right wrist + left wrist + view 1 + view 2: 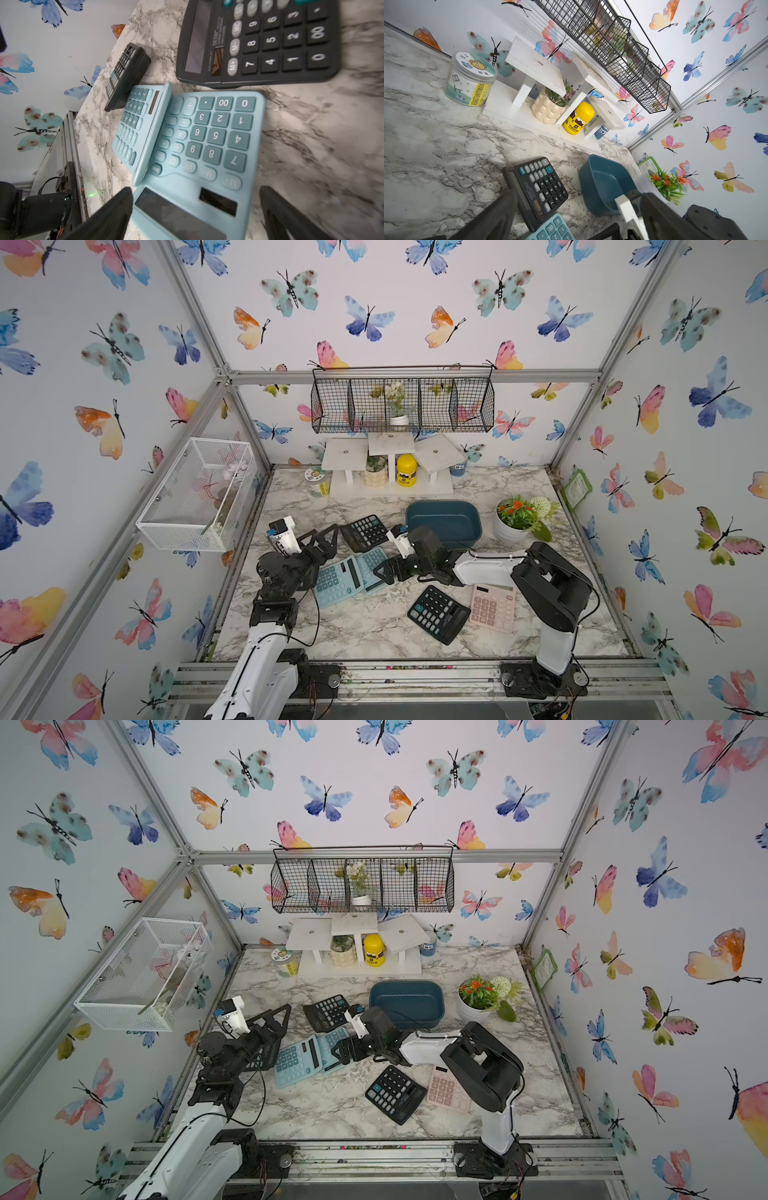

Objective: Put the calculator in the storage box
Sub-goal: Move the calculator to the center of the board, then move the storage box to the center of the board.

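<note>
The wide-open right gripper [195, 188] straddles the display end of the light-blue calculator [209, 137] — its long axis runs away from the jaws — and the storage box [440, 518] lies just behind that arm.

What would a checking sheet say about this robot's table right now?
Surface: marble tabletop, no spills seen.
Job's things: storage box empty; two overlapping blue calculators, black calculator beside the box, front black calculator and pink calculator all lying on the tabletop.
Clutter: flower pot, white shelf with a yellow jar.
Hands: left hand open, empty; right hand open, either side of one blue calculator.
Cables: black cable loops off the left arm.
Surroundings: butterfly walls, black wire basket, white mesh basket.
</note>
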`<action>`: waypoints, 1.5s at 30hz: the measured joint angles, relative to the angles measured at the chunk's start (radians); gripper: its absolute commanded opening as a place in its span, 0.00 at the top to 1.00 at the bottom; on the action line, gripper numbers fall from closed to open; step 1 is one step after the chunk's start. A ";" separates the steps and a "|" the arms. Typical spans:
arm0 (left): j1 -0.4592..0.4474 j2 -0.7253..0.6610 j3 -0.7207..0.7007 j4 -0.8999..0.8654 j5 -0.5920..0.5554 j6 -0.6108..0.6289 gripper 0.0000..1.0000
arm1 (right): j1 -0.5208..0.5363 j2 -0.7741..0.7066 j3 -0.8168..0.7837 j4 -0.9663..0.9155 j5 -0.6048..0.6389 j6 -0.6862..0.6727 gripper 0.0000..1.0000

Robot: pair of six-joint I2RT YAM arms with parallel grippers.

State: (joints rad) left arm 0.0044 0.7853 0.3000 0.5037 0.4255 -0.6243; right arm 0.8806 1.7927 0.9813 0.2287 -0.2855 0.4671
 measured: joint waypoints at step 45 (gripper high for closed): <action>-0.412 0.572 0.399 -0.168 -0.067 0.094 0.01 | -0.740 -0.196 -0.099 -0.272 0.293 -0.121 0.12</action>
State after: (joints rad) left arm -0.4080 1.3571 0.6994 0.3355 0.3588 -0.5304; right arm 0.1406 1.5970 0.8822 -0.0429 0.0074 0.3462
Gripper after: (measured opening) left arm 0.986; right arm 0.884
